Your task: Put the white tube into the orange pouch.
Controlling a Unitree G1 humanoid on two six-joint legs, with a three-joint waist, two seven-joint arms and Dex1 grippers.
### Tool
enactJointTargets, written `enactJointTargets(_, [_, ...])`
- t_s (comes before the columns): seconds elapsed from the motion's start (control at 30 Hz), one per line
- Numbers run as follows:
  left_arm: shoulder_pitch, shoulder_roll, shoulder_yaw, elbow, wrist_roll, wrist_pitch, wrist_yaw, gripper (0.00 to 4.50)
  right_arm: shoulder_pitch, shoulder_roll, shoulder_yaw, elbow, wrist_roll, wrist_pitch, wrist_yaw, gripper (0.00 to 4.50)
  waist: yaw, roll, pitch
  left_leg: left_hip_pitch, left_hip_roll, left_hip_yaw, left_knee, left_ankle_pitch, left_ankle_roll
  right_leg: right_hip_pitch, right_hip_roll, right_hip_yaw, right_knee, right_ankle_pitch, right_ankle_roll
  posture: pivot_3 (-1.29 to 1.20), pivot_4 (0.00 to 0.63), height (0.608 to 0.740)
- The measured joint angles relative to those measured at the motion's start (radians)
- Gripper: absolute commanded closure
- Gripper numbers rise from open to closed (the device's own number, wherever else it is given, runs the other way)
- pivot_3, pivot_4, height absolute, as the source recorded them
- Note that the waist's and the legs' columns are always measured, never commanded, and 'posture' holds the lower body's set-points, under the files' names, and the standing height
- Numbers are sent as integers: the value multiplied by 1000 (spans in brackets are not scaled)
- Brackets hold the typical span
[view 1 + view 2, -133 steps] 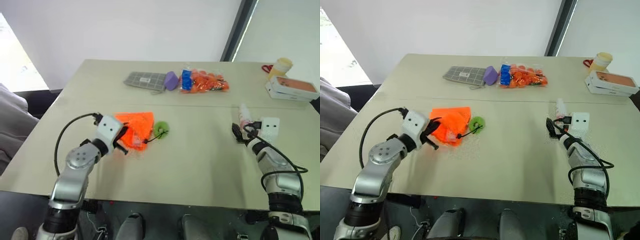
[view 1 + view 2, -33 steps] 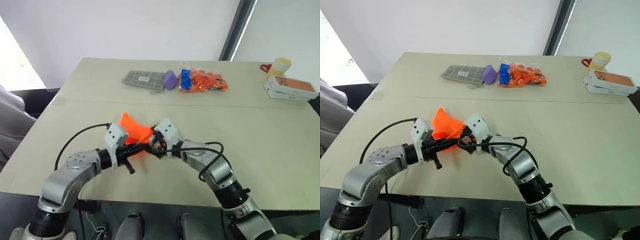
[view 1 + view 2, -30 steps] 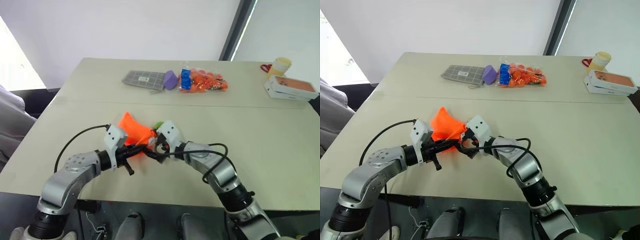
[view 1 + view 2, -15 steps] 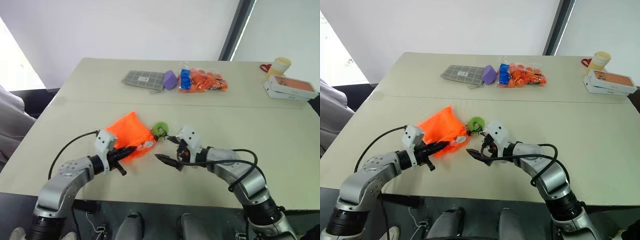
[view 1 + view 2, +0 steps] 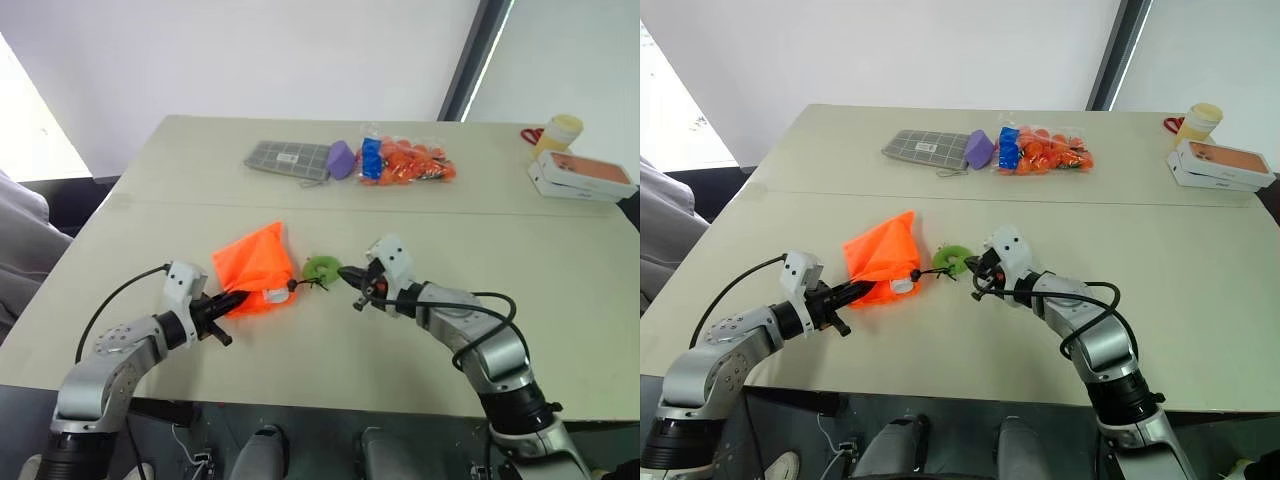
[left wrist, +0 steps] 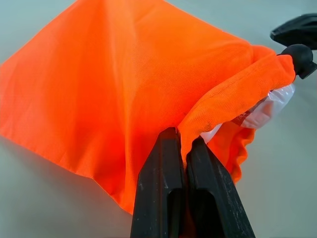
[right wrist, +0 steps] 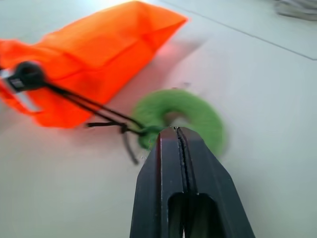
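Head views, left arm: forearm reaches forward and inward, low over the bench (image 5: 420, 215); left tool (image 5: 237, 297) is clenched on the near edge of the orange pouch (image 5: 250, 266).
Head views, right arm: elbow bent, forearm angled inward; right tool (image 5: 347, 272) is pressed shut, its tip just beside the lime-green ring (image 5: 321, 268).
Head views, white tube: a pale end shows at the pouch's mouth (image 5: 902, 285), the rest hidden in fabric.
Left wrist view: two black fingers (image 6: 161, 193) pinch an orange fabric fold; the white tube (image 6: 270, 106) pokes from the opening beside a black cord stopper (image 6: 298, 56).
Right wrist view: fingers (image 7: 163, 198) meet with no gap, empty, at the ring's rim; whether they touch it I cannot tell. Black cord (image 7: 84, 106) runs from ring to pouch.
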Motion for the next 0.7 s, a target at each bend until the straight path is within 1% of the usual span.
enactJointTargets(0.03, [0,-1,0,0,0,0,0,4500,-12,9,-9,22,1,1,-3,3609,0,0,0,0,0,0,0,0,0,0,0,0,0,0,0,0,150,724])
enactJointTargets(0.07, [0,-1,0,0,-1,0,0,4500,-18,13,-15,35,1,0,-5,3013,0,0,0,0,0,0,0,0,0,0,0,0,0,0,0,0,150,724])
enactJointTargets(0.17, [1,-6,1,-9,-25,5,-9,3616,-45,42,-27,79,1,1,-22,1557,-1,0,0,0,0,0,0,0,0,0,0,0,0,0,0,0,150,724])
enactJointTargets(0.27, [3,-7,1,-34,-36,5,-9,2132,-83,81,-39,132,2,14,-45,1538,-1,0,0,0,0,0,0,0,0,0,0,0,0,0,0,0,150,724])
enactJointTargets(0.43, [8,-8,-1,-51,-41,5,-8,2132,-142,141,-46,238,2,51,-67,1538,-1,0,0,0,0,0,0,0,0,0,0,0,0,0,0,0,150,724])
enactJointTargets(0.6, [13,-8,0,-61,-51,5,-8,2132,-169,145,-20,322,-33,49,-71,1538,-1,1,0,0,0,0,0,0,0,0,0,0,0,0,0,0,150,724])
enactJointTargets(0.67, [13,-9,0,-66,-53,5,-7,2068,-180,137,10,335,-65,27,-68,2054,-3,0,0,0,0,0,0,0,0,0,0,0,0,0,0,0,150,724])
enactJointTargets(0.7, [13,-9,0,-70,-54,5,-7,2068,-180,134,19,337,-78,17,-65,2393,-3,0,0,0,0,0,0,0,0,0,0,0,0,0,0,0,150,724])
